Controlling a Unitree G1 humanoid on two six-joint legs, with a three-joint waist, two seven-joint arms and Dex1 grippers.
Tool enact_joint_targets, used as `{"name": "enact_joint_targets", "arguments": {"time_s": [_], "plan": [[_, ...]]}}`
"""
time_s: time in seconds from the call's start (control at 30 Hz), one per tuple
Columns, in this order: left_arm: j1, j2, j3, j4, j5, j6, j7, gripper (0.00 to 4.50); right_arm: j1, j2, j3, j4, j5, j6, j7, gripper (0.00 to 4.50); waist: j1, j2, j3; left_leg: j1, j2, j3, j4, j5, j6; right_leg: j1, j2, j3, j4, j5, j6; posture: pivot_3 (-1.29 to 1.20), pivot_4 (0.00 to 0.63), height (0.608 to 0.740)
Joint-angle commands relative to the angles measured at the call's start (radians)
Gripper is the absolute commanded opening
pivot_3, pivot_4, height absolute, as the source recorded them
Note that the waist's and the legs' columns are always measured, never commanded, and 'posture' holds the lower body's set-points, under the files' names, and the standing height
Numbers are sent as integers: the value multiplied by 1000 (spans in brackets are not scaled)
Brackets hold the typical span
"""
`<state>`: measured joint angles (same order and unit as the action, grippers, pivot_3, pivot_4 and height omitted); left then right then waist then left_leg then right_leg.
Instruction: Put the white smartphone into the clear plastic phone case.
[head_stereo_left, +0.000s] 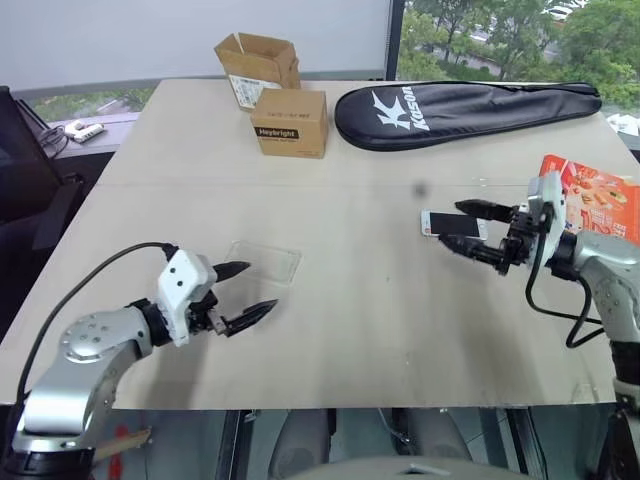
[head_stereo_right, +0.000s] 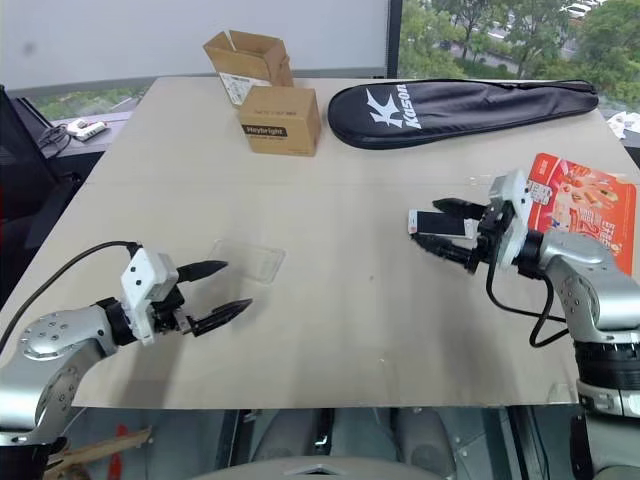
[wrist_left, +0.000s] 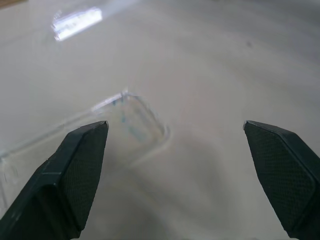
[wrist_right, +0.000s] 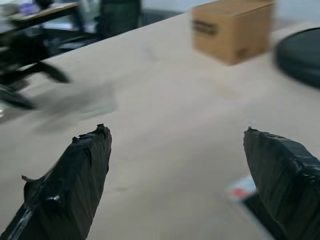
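Both hands stand spread and empty, the left hand (head_stereo_left: 238, 295) beside the clear plastic phone case (head_stereo_left: 263, 262), the right hand (head_stereo_left: 478, 230) over the white smartphone (head_stereo_left: 440, 223); nothing is cased yet.

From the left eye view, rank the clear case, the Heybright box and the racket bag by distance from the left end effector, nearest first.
1. clear plastic phone case: just beyond the open left end effector.
2. Heybright box: far side, middle.
3. black racket bag: far side, right.
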<state>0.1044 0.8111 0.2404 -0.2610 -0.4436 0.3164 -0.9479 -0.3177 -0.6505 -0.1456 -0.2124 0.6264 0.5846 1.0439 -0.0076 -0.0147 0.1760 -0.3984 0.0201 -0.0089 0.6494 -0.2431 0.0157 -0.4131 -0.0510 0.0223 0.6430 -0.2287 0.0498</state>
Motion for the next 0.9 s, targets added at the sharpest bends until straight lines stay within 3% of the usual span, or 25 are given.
{"name": "enact_joint_targets", "arguments": {"time_s": [0.03,0.23,0.4,0.5,0.67,0.7,0.77,0.9], "plan": [[-99,32,-76,161,85,-115,-90,4500,50,-25,-12,-147,41,13,-11,4436,1,0,0,0,0,0,0,0,0,0,0,-1,0,0,0,0,150,740],[-342,18,-187,438,164,-227,-202,4500,149,-66,14,-269,8,-29,-11,4436,3,-3,0,-2,-1,0,1,0,0,0,0,0,0,2,4,0,150,740],[-421,33,-276,573,229,-298,-312,4500,190,-56,13,-330,20,-30,-55,4436,-11,-3,0,-1,-1,1,1,0,0,0,0,1,0,3,4,0,150,740],[-445,48,-316,595,234,-256,-388,3683,215,-60,7,-354,18,-34,-77,4500,-6,-4,0,-1,0,0,1,0,0,0,1,0,0,3,4,0,150,740],[-449,56,-344,579,242,-217,-443,1417,226,-68,-1,-356,22,-39,-91,4500,-6,-3,-1,0,0,1,2,0,0,0,1,1,1,2,4,0,150,740],[-451,52,-346,579,245,-215,-441,1189,225,-68,0,-355,22,-39,-92,4500,-6,-4,-1,0,0,1,2,0,0,0,1,1,1,2,4,0,150,740],[-456,44,-349,579,250,-215,-433,150,223,-69,2,-353,24,-41,-95,4500,-5,-4,-1,0,0,1,2,0,0,0,1,1,1,2,4,0,150,740],[-453,23,-363,530,265,-229,-405,64,236,-67,-6,-333,14,-61,-94,4500,-1,-4,-1,0,0,1,2,0,0,1,1,1,1,2,5,0,150,740]]}}
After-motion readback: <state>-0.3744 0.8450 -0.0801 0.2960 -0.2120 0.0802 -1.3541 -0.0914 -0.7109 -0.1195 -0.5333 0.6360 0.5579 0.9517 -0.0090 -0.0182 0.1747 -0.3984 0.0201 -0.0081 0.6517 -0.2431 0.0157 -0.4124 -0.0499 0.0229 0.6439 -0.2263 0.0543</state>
